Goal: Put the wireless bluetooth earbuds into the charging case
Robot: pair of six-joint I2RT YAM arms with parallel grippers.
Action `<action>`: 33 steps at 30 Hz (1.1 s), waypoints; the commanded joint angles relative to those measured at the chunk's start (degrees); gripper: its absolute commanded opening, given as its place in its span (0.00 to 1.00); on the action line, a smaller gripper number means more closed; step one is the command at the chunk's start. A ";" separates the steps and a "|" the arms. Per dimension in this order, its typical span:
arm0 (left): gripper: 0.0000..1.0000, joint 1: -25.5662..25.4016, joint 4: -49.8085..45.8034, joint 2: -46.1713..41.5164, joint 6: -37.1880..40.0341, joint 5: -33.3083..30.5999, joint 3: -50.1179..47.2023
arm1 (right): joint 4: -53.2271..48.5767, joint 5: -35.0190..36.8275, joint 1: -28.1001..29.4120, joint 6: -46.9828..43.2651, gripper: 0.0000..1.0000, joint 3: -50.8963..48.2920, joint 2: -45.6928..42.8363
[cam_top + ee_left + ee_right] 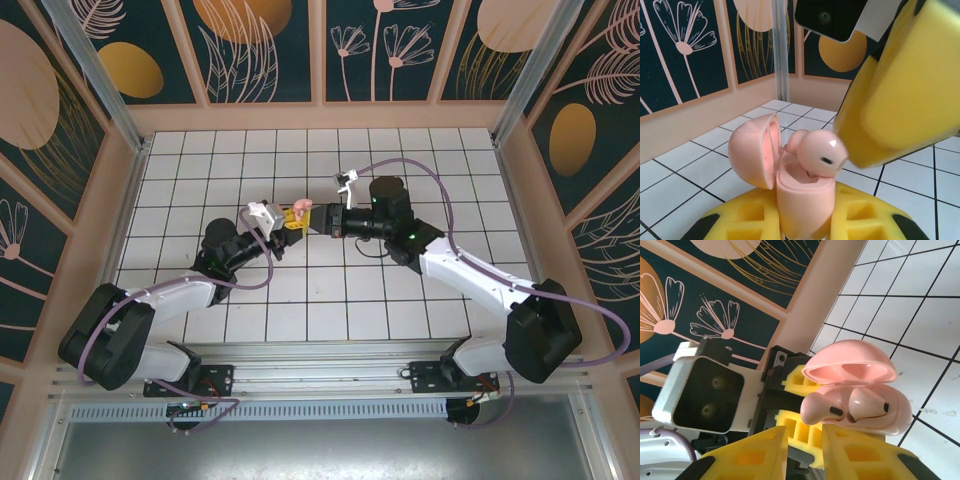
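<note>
- You are holding the charging case [802, 200] in the left gripper [805, 225]. Its yellow fingers [752, 220] are pinching the body from both sides, up off the tiled table [400, 300]. That grip is keeping the mouth facing the other arm and bracing the case against a push.
- The lid [752, 150] is standing swung back on its hinge, so both wells are lying open to you.
- One earbud [867, 405] is sitting down in its well and looks seated.
- The second earbud [821, 407] is lying at the mouth, tilted and standing proud of the rim, so I judge it only half home.
- You are holding the right gripper [805, 440] just in front of that proud bud. Its fingers [862, 457] are standing nearly together with a slim gap, and nothing is showing between them.
- Narrowed like that, they are serving more as a blunt pusher than as a clamp. In the left wrist view one pad seems to be touching the bud's side, though I cannot tell for certain.
- The next move is probably calling for a gentle press along the well's line. Pushing off-line is risking tipping the bud out over the rim.
</note>
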 commanded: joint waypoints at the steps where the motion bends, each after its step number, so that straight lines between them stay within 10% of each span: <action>1: 0.07 -0.40 1.15 -1.35 1.10 0.78 0.99 | 2.21 -0.64 0.44 -0.34 0.25 2.29 0.98; 17: 0.07 -0.41 1.10 -1.76 2.83 4.77 1.22 | -5.16 4.85 -1.83 -10.87 0.39 2.31 -7.56; 33: 0.07 -0.76 -16.72 -4.08 21.59 12.90 5.06 | -32.44 -0.92 -5.13 -69.63 0.75 13.55 -7.54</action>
